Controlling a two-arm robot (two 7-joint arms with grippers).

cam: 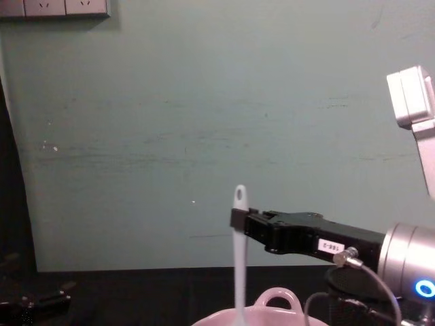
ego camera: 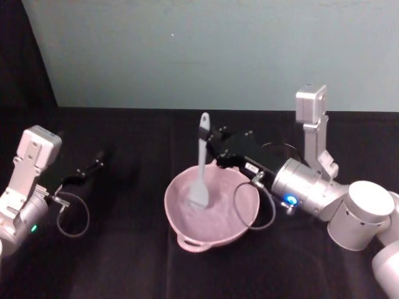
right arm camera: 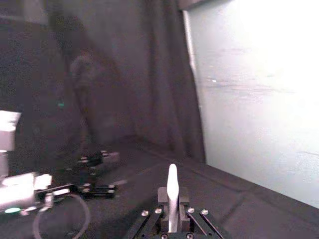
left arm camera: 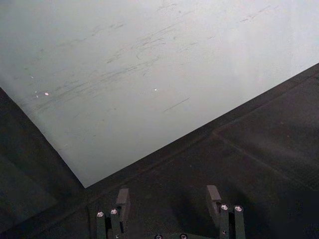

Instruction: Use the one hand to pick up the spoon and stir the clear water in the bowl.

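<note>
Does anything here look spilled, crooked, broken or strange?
Nothing stands out. The white plastic long-handled spoon stands nearly upright, blade inside the wide pale pink bowl, handle clamped by the black right gripper. No spill shows on the black tabletop. The left gripper rests open at the left.

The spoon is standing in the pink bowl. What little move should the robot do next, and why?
Probably sweep the spoon in a small circle. The right gripper is shut on its handle, upright, with the blade inside the bowl, so stirring seems next. The left gripper sits parked, open.
</note>
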